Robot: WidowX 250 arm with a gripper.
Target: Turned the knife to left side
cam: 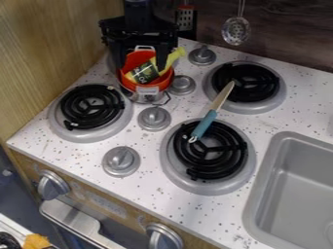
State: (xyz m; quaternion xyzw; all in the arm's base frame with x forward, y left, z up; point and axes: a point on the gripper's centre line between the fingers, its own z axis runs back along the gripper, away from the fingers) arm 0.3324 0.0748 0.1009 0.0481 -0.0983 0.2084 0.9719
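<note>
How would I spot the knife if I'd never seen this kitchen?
On the countertop, find the near burner and far burner closest to the sink. The knife spans the gap between them, blade tip at the far one. Unlike the round grey knobs nearby, it's long and thin, with a blue handle.

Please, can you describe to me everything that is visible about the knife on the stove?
The knife has a teal handle, with a pale tip at its end, and a plain, pointed blade that looks metallic, with a slight tan tint. It lies diagonally between two burners: the handle end is over the coil of the near burner, and the blade points up and right, its tip at the coil of the far burner. Nothing is holding it.
</note>
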